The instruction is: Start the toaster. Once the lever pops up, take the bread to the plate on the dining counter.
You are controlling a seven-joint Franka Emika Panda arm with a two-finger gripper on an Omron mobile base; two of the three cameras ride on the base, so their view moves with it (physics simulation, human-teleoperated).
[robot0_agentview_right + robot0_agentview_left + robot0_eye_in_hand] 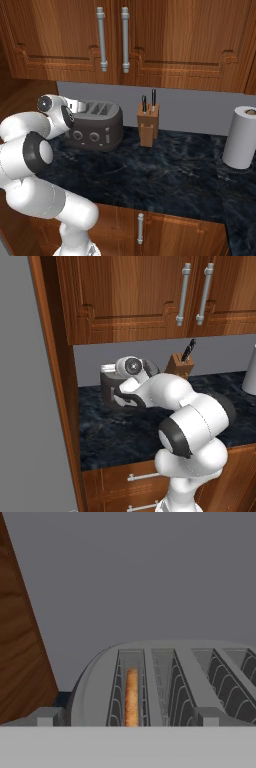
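Just one bread (131, 697) slice, one toaster (100, 127), four slots.

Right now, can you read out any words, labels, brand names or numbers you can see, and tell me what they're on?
No readable text anywhere.
toaster: two round knobs on its front, no legible markings.
knife block: plain wood.
paper towel roll: blank.
cabinet doors: no labels.

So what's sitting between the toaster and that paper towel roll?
The wooden knife block stands between the toaster and the paper towel roll on the black counter, in the right base view.
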